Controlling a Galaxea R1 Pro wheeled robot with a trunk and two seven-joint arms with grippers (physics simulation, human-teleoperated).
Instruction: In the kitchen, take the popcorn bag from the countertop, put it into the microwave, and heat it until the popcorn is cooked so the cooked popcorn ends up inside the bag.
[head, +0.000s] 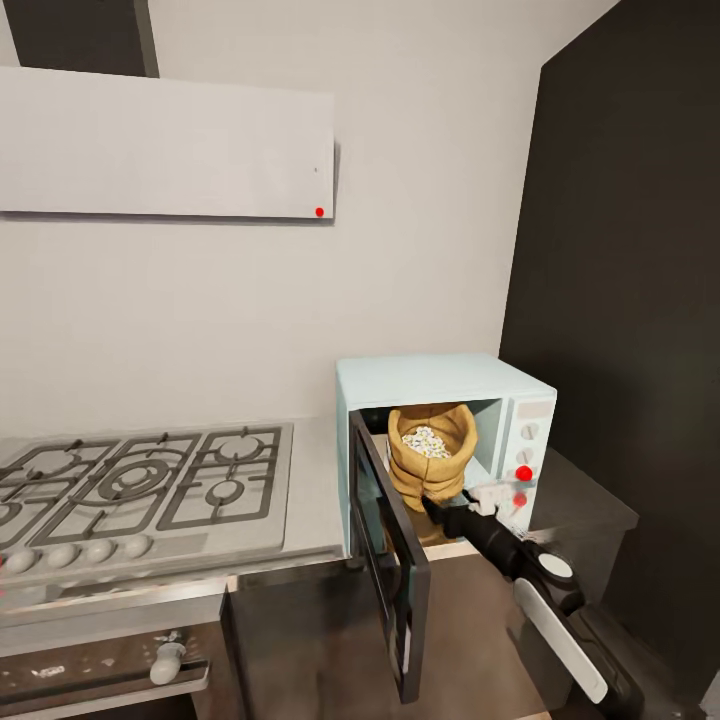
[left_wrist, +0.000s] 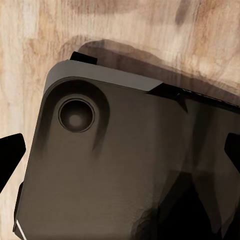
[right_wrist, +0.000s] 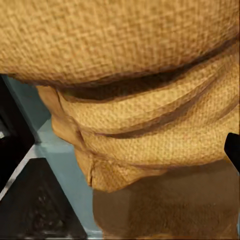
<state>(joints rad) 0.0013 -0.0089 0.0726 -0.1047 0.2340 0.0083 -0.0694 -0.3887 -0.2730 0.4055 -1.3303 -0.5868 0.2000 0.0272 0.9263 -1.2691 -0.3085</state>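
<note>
Standing inside the open microwave (head: 440, 385), the popcorn bag (head: 430, 462) meets right jaws of untellable state.

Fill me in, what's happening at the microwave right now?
The popcorn bag stands upright inside the microwave, whose door hangs wide open. Whitish popcorn shows in its mouth. The right gripper is at the bag's base; whether its fingers are clamped on it isn't clear. The door isn't shut yet.

Right arm extended forward, wrist level. Right gripper (head: 447, 512) at the sack's base; fingers' spread not discernible. Left gripper (left_wrist: 120, 150) fingers (left_wrist: 10, 152) spread wide, nothing between them.
</note>
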